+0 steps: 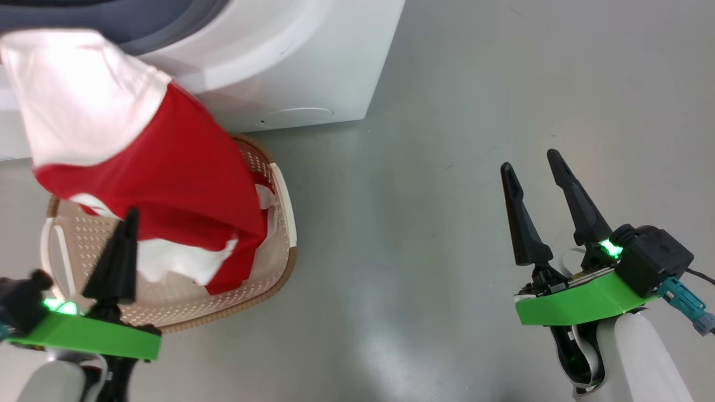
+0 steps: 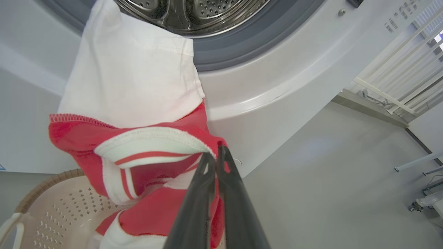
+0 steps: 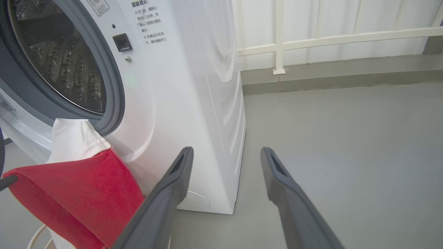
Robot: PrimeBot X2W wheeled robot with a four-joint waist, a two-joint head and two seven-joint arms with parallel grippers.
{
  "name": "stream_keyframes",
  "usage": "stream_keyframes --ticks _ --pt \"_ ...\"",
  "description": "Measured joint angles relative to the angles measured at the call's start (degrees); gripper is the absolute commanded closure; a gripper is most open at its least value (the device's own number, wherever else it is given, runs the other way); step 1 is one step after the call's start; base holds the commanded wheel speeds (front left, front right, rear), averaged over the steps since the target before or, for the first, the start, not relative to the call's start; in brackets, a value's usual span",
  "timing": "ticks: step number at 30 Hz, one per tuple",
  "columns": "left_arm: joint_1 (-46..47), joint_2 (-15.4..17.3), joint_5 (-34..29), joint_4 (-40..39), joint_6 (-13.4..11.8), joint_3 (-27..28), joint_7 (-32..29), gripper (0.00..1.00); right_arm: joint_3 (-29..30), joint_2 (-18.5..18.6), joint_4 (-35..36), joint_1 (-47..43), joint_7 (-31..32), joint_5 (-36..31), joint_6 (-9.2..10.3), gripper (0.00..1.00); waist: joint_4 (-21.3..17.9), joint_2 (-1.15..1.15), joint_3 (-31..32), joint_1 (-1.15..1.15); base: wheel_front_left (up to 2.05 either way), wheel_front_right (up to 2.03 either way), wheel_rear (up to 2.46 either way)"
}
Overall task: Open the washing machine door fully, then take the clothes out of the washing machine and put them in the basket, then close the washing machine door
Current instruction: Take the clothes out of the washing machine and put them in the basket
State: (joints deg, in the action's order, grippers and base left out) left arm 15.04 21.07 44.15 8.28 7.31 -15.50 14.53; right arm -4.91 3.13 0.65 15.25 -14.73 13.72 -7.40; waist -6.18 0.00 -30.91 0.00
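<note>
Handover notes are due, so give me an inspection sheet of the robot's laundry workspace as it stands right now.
Surface: grey floor, glossy, with light reflections.
Job's things: washing machine, drum mouth uncovered; clothes, red and white, draped from the drum's rim down into the basket, which stands on the floor before the machine.
Clutter: nothing seen.
Grippers: left gripper shut on the clothes; right gripper open, empty, over the floor.
Cables: dark cable and teal plug at the right wrist.
Surroundings: white railing beyond the machine.
</note>
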Motion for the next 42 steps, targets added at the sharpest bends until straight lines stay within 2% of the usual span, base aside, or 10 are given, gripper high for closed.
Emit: stream_keyframes --ticks 14,33,42 --pt "7.1 0.0 2.9 16.2 0.0 -8.6 0.0 1.00 -0.4 0.0 0.2 0.4 0.0 0.6 0.00 0.00 -1.7 0.00 -2.0 0.00 0.00 0.00 0.00" --pt "24.7 0.7 10.8 43.4 0.0 -27.4 0.0 1.00 -2.3 0.0 0.5 2.0 0.0 1.0 0.00 0.00 -3.7 0.00 -6.4 0.00 0.00 0.00 0.00" --pt "31.1 1.8 15.1 50.8 0.0 -33.9 -0.2 1.00 -3.4 0.0 1.2 2.7 0.0 1.2 0.00 0.00 -5.2 0.00 -8.7 0.00 0.00 0.00 0.00"
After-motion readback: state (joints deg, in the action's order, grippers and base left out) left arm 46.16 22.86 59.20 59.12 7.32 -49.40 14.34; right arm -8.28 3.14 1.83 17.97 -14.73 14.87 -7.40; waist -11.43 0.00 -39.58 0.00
